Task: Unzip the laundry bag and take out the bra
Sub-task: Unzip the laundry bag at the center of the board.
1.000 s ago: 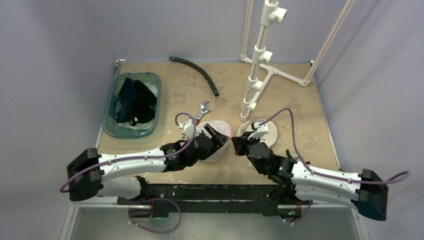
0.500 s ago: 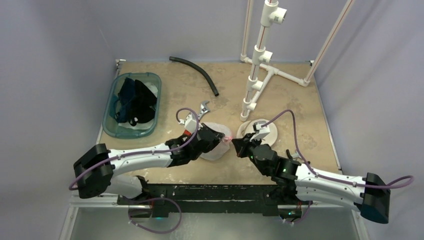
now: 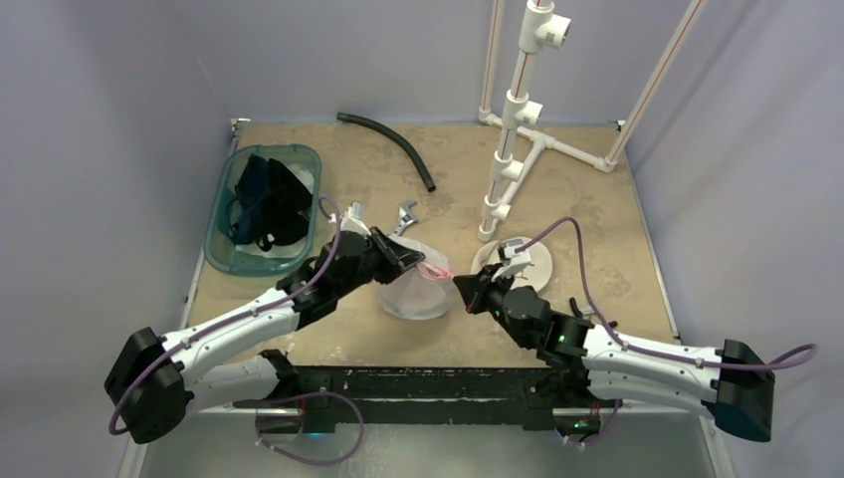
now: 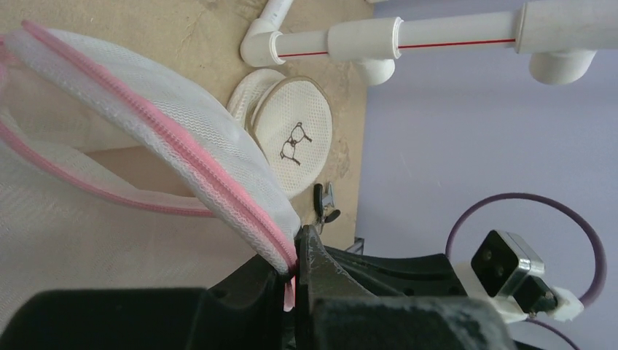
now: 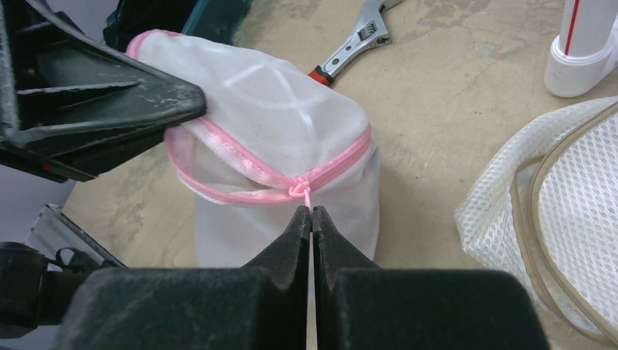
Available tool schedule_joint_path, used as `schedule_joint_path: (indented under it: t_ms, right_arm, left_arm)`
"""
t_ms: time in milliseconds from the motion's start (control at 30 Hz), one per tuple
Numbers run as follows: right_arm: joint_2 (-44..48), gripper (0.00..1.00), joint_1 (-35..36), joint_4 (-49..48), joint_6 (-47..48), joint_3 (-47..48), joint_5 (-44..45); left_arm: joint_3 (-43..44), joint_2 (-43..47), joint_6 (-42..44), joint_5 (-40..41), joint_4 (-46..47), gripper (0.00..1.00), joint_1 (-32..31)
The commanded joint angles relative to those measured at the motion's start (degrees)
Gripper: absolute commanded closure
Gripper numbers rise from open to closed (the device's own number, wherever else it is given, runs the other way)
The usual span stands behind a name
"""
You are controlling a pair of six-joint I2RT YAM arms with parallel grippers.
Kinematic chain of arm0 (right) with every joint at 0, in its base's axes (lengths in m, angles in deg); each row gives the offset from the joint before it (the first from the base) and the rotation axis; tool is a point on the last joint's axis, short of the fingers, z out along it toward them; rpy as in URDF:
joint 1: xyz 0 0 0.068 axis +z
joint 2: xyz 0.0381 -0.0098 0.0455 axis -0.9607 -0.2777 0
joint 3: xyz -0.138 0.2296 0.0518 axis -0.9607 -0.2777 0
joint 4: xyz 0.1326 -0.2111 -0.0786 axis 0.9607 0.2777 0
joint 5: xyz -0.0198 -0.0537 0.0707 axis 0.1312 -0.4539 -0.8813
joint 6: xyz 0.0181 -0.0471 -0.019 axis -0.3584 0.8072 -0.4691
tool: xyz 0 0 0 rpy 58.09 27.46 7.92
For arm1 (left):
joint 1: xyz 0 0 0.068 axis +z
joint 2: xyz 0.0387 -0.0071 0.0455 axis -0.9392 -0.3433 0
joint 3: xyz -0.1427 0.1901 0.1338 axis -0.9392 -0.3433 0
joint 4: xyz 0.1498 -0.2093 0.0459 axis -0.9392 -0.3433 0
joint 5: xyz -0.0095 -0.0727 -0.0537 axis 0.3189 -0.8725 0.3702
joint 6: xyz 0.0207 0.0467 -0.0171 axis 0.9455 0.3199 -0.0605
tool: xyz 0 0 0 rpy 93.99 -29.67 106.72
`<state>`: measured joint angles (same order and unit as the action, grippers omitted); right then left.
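Since a moment ago, our left claw (image 4: 296, 254) is pinched shut on the pink zipper (image 4: 197, 169) of the laundry bag (image 3: 408, 299). Our right claw (image 5: 312, 213) pinches the zipper pull (image 5: 305, 194); the zipper runs long between them.

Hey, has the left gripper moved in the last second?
Yes. The left gripper has shifted left, nearer the teal bin, and now pinches the laundry bag by its pink zipper edge.

A sandy-brown table (image 3: 597, 189) carries a teal bin (image 3: 257, 266) of dark clothes (image 3: 267, 199) along its left edge, a black hose (image 3: 403, 144) near the far edge, a wrench (image 3: 405, 214) mid-table, a white laundry bag (image 3: 418, 294) toward the near edge, a round mesh pouch (image 3: 532, 264) just right of it, and a white pipe stand (image 3: 513, 149) by the far right corner.
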<state>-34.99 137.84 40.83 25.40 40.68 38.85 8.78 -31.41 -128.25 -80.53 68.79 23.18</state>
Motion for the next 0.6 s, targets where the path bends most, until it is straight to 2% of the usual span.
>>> schedule_joint_path:
  t_ms: [0,233,567]
  right_arm:
    - [-2.68,1.00,-0.11,-0.58,-0.05,-0.72,2.44]
    - [-7.99,1.00,-0.23,-4.20,0.68,0.51,4.64]
    - [-13.12,1.00,-0.25,-4.95,-1.69,3.81,9.80]
  left_arm:
    - [-1.23,4.92,6.40,-6.78,1.47,1.00,3.21]
    - [-0.06,14.22,11.57,-11.92,-8.39,1.00,7.62]
    - [4.15,19.20,18.81,-11.97,-20.29,1.00,10.02]
